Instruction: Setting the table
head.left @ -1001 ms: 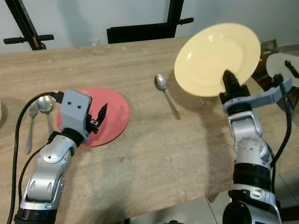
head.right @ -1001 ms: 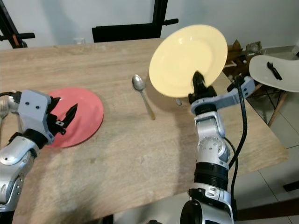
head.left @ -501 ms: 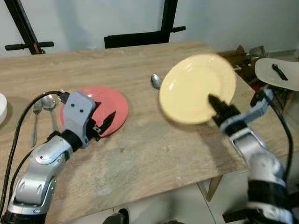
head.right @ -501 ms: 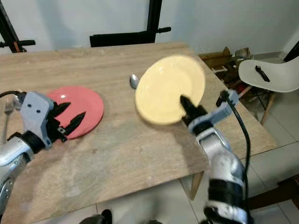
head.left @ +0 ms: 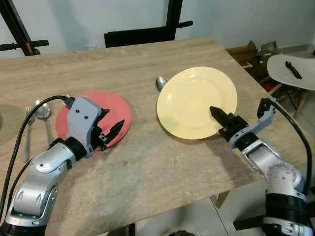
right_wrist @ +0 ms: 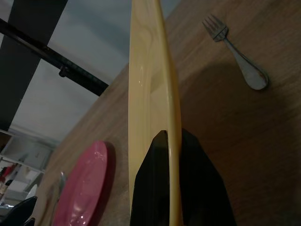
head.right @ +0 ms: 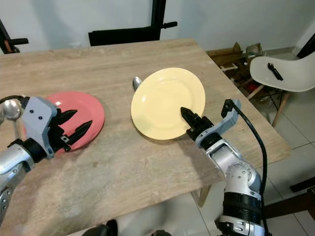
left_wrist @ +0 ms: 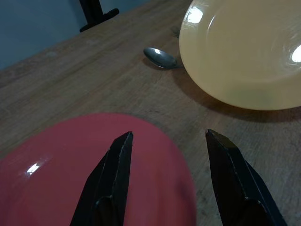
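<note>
Right wrist view shows what the head cameras hide: a fork [right_wrist: 237, 52] lying on the counter [right_wrist: 263, 141] under the yellow plate [right_wrist: 153, 94], and the right pincer [right_wrist: 174, 141] clamped on that plate's rim, one finger on each face. From the head, the yellow plate [head.left: 197, 101] sits low over the counter [head.left: 147, 167] near its right end, face up and tilted a little, its near edge held by the right pincer [head.left: 220, 117]. A spoon [head.left: 160, 82] peeks out at its far left edge. The left pincer [head.left: 113, 129], fingers spread apart, hovers over the red plate [head.left: 118, 110], which lies flat; left of it lie a second spoon [head.left: 43, 112] and fork [head.left: 27, 132].
</note>
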Robot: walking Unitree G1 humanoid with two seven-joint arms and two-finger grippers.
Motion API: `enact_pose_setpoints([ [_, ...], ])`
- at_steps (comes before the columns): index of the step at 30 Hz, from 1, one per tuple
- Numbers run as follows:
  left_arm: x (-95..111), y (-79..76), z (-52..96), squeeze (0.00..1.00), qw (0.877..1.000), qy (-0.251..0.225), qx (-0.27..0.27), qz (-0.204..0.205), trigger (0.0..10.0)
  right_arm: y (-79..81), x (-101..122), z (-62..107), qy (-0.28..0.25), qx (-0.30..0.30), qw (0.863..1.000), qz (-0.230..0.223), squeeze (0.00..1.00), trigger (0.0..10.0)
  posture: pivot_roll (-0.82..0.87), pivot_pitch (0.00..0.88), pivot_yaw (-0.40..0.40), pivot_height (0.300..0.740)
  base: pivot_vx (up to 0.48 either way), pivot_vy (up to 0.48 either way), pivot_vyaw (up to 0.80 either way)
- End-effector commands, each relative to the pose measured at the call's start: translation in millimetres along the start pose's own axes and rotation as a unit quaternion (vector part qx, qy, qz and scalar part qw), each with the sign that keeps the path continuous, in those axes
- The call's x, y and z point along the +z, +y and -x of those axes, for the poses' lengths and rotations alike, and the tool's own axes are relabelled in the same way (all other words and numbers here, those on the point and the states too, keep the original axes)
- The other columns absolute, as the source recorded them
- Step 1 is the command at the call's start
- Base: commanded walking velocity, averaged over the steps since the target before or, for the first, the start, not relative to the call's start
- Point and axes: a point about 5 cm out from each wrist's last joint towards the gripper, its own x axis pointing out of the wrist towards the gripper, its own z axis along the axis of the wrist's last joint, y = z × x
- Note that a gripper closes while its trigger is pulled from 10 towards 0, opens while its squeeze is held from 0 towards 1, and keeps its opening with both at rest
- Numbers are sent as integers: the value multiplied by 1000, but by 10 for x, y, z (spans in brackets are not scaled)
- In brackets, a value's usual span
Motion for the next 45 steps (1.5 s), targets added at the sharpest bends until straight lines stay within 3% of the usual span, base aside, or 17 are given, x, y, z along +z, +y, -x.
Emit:
enact_pose_setpoints([
  [1,2,-3,25,0,1000,4,-4,-2,10000,-64,-64,75,14,-17,1000,-6,0,10000,2,79,9,740,0,0,0],
  [4,-61,-26,63,0,1000,18,-9,0,10000,-151,-197,889,5,-80,996,29,0,10000,-22,100,21,740,0,0,0],
  [8,-69,-41,42,0,1000,18,-18,0,10000,-205,-233,932,4,-96,994,50,0,10000,-36,102,35,740,0,0,0],
  [9,-48,-89,-19,0,999,16,-47,2,10000,-254,-306,867,2,-109,991,73,0,10000,-40,99,46,740,0,0,0],
  [11,-37,-105,-38,0,998,15,-57,3,10000,-261,-330,839,2,-111,991,79,0,10000,-40,99,46,740,0,0,0],
  [16,20,-112,-107,0,996,9,-85,-9,10000,-260,-473,696,6,-102,994,33,0,10000,-39,91,56,740,0,0,0],
  [22,19,-112,-111,0,996,8,-84,-8,10000,-216,-529,691,19,-93,995,25,0,10000,-38,89,56,740,0,0,0],
  [23,16,-112,-110,0,996,9,-83,-8,10000,-218,-529,695,19,-92,995,33,1000,10000,-38,90,53,740,0,0,0],
  [31,2,-115,-108,0,996,11,-85,-6,10000,-215,-483,704,4,-87,995,48,1000,10000,-41,92,54,740,0,0,0],
  [32,-3,-118,-109,0,996,11,-87,-5,10000,-179,-364,726,-22,-80,994,70,0,10000,-43,92,55,740,0,0,0],
  [39,-10,-114,-117,0,996,12,-87,-4,10000,-86,-129,778,-64,-63,990,106,0,10000,-48,91,56,740,0,0,0],
  [40,-13,-113,-121,0,996,12,-87,-4,10000,4,-33,815,-66,-36,989,128,0,10000,-49,91,56,740,0,0,0],
  [44,-16,-111,-121,0,996,13,-87,-3,10000,104,47,858,-58,-11,985,160,0,10000,-50,91,57,740,0,0,0],
  [45,-21,-110,-126,0,996,13,-88,-3,10000,161,110,900,-49,2,979,196,0,10000,-57,87,58,740,0,0,0],
])
